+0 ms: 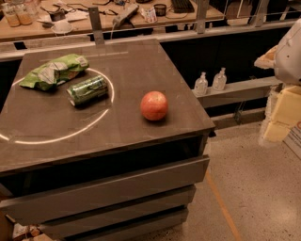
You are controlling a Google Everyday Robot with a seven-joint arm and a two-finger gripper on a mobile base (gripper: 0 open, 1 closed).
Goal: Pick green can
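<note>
Your small green metal drink can [88,90] lies on its side on the dark surface [141,61], just beside a crinkled green snack bag [54,71]. The end effector [288,59] sits at the right edge, and you cannot tell its state.

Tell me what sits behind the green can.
A green snack bag lies behind the green can, to its left; the tabletop beneath the can is covered. The end effector is at the right edge.

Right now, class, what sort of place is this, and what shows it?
Probably an office or lab: a cluttered desk with a keyboard behind the drawer cabinet, pump bottles on a ledge. The gripper is at the right edge.
</note>
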